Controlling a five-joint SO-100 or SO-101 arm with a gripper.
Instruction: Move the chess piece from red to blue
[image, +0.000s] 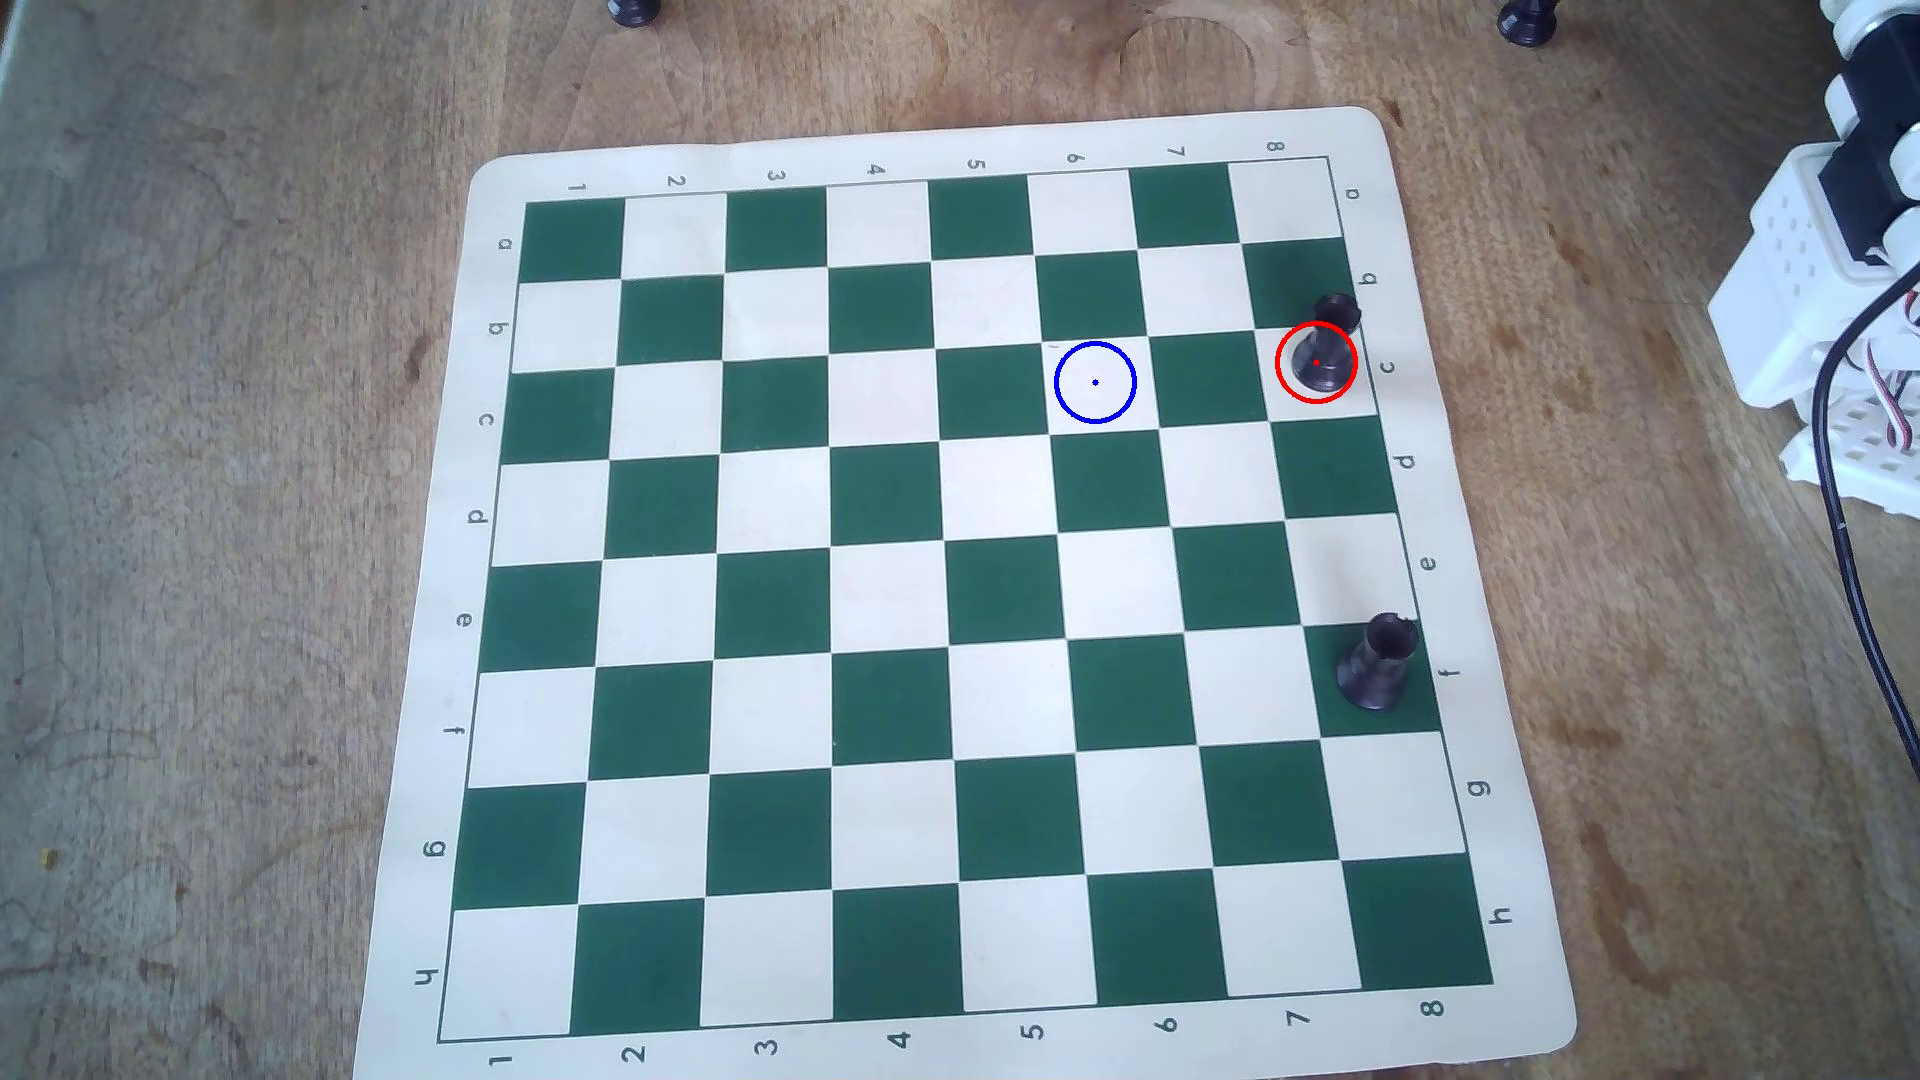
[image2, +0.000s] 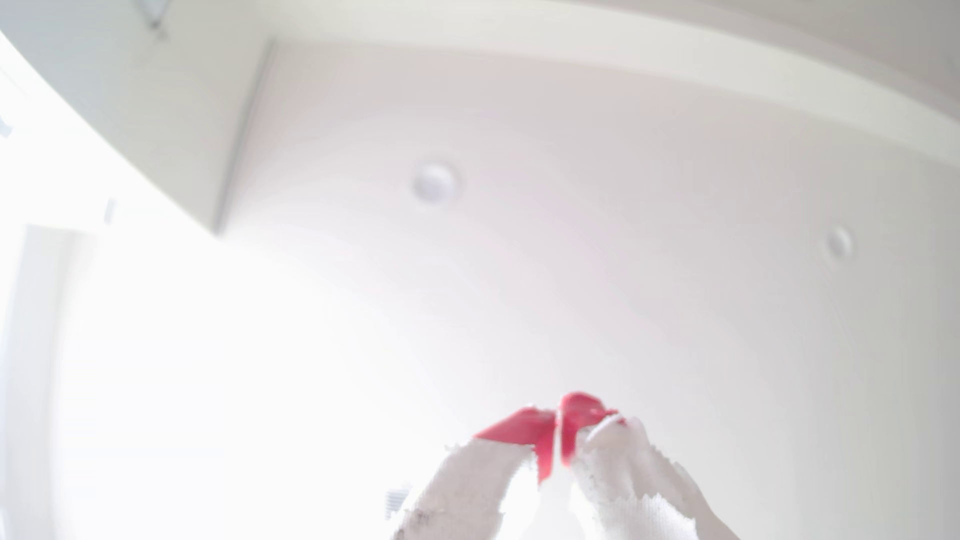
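Note:
In the overhead view the black chess piece (image: 1320, 358) stands on the light square of row c, column 8, at the board's right edge, with the red circle (image: 1280, 376) drawn around its base. Two squares to its left lies the blue circle (image: 1095, 344), with nothing in it. Only the arm's white base (image: 1829, 301) shows at the right edge, off the board. In the wrist view my gripper (image2: 560, 415) points up at a white ceiling, its red-tipped fingers (image2: 519, 428) pressed together with nothing between them.
A stockier black piece (image: 1377, 665) stands on the dark square of row f, column 8. The green-and-cream chess mat (image: 416, 644) lies on a wooden table. Two more black pieces (image: 634, 10) (image: 1527, 21) sit off the mat at the top edge. A black cable (image: 1860, 582) hangs at the right.

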